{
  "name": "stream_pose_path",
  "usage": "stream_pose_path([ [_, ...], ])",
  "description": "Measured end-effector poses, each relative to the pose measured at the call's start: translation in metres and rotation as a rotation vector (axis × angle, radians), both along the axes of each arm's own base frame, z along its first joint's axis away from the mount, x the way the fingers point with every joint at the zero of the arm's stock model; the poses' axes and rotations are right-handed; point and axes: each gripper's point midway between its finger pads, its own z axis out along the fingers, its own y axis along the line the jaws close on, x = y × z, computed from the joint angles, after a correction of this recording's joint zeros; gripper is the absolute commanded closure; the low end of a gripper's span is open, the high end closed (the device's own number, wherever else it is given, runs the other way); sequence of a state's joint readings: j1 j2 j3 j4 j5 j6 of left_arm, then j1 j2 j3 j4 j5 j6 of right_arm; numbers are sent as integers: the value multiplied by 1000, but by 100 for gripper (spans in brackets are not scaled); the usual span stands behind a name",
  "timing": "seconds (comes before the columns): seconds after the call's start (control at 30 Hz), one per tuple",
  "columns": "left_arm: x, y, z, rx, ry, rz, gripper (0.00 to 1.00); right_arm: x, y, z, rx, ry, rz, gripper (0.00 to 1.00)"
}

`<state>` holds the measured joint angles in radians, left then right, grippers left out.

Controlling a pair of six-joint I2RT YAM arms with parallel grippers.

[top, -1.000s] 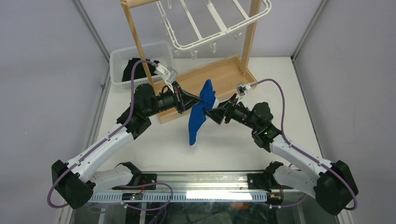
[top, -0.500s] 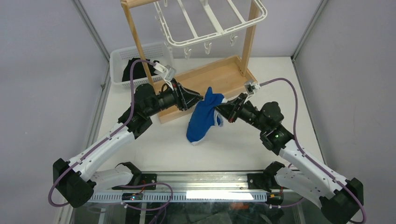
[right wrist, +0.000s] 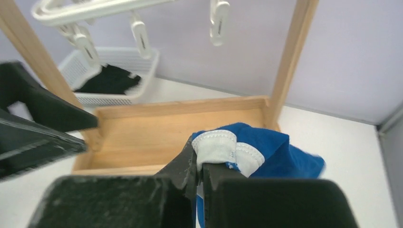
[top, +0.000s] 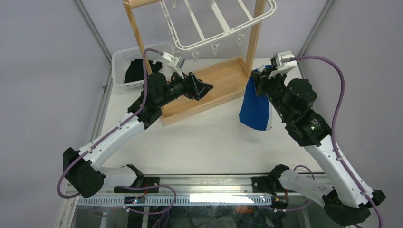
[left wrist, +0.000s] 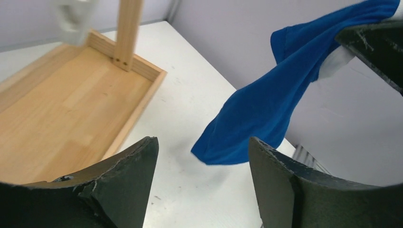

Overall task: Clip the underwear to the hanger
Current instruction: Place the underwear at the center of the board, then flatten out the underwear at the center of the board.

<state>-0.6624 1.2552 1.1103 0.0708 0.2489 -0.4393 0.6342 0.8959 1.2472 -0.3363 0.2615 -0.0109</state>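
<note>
2 arms, but only 1 of them had any cloth at this point. A second earlier both grippers were bunched up at the underwear (top: 254, 107) mid-table. Now the right arm had carried it up and off to the right, just beside the right post of the rack (top: 252, 45), and the left arm had let go and backed off over the rack's tray. My read: the handoff part was done, and what was left was getting the waistband up to a clip.

The hanger (right wrist: 95, 7) hung from the rack, above and a bit left of the load. In the right wrist view its clips (right wrist: 216, 21) dangled well above the cloth, none touching it yet, so nothing was clipped.

The underwear slanted out from the right gripper (top: 260, 78), swung to one side. Its low end looked to be off the table (top: 199, 137), with a shadow under it.

The left gripper (top: 207, 88) had its jaws wide apart with nothing in them. Its wrist view showed the blue cloth out ahead of it, well apart from both fingers.

The right fingers (right wrist: 180, 166) were pinched tight on a folded bit of white trim (right wrist: 216, 147). That fold poked up just above the tips and blue cloth bulged out to the right of it.
</note>
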Motion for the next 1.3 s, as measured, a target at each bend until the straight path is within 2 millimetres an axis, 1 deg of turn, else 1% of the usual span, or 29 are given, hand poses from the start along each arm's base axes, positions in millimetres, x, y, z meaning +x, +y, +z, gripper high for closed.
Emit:
stream_pose_path([
  [0.03, 1, 5, 1, 7, -6, 24, 25, 3, -3, -1, -37, 6, -15, 100],
  [0.1, 3, 20, 6, 23, -15, 100, 24, 7, -1, -11, -105, 33, -9, 100],
  [0.17, 2, 37, 14, 26, -24, 173, 24, 9, 12, -33, -166, 91, 54, 100],
  [0.23, -4, 63, 21, 21, -32, 269, 23, 10, 34, -58, -202, 155, 143, 100],
  [0.27, -6, 69, 22, 21, -32, 288, 23, 8, 52, -78, -219, 196, 203, 100],
  [0.3, -9, 80, 22, 19, -33, 324, 23, 3, 70, -100, -240, 237, 262, 100],
  [0.33, -14, 90, 20, 21, -29, 357, 22, -7, 95, -126, -267, 282, 338, 99],
  [0.37, -17, 97, 16, 23, -24, 379, 21, -20, 117, -156, -302, 337, 413, 87],
  [0.4, -20, 107, 10, 29, -15, 408, 20, -37, 139, -185, -341, 393, 491, 70],
  [0.43, -24, 115, 3, 39, -2, 434, 18, -57, 160, -217, -385, 456, 569, 56],
  [0.47, -26, 122, -5, 49, 13, 460, 18, -74, 176, -241, -416, 508, 625, 44],
  [0.5, -28, 127, -12, 57, 27, 477, 17, -95, 193, -268, -453, 558, 693, 36],
  [0.53, -29, 133, -21, 70, 44, 501, 17, -114, 205, -290, -482, 602, 751, 30],
  [0.6, -29, 142, -38, 106, 81, 541, 15, -145, 220, -314, -502, 656, 844, 24],
  [0.63, -29, 144, -44, 120, 96, 556, 14, -158, 225, -320, -498, 673, 884, 21],
  [0.67, -28, 147, -51, 136, 115, 570, 14, -163, 226, -321, -489, 676, 900, 21],
  [0.7, -28, 150, -57, 151, 129, 587, 13, -164, 229, -316, -468, 665, 904, 20],
  [0.77, -27, 154, -67, 176, 156, 609, 13, -154, 230, -300, -423, 623, 886, 20],
  [0.8, -27, 155, -71, 183, 167, 618, 13, -146, 228, -288, -393, 598, 869, 21],
  [0.87, -26, 155, -78, 195, 189, 626, 15, -120, 216, -260, -321, 543, 800, 22],
  [0.93, -24, 152, -86, 205, 216, 627, 18, -89, 197, -238, -259, 504, 700, 23],
  [0.97, -22, 149, -93, 215, 237, 622, 19, -70, 184, -229, -226, 490, 633, 25],
  [1.03, -20, 142, -110, 241, 283, 607, 20, -35, 156, -221, -180, 484, 498, 29],
  [1.1, -20, 134, -130, 273, 331, 583, 19, -6, 126, -226, -150, 509, 358, 30],
  [1.17, -24, 125, -155, 320, 384, 551, 19, 14, 97, -244, -137, 576, 236, 30],
  [1.2, -27, 119, -168, 345, 407, 532, 18, 19, 87, -254, -135, 607, 197, 30],
  [1.23, -31, 113, -181, 373, 429, 510, 18, 25, 75, -268, -132, 653, 152, 30],
  [1.3, -39, 101, -203, 425, 456, 468, 18, 29, 60, -297, -135, 741, 94, 30],
])
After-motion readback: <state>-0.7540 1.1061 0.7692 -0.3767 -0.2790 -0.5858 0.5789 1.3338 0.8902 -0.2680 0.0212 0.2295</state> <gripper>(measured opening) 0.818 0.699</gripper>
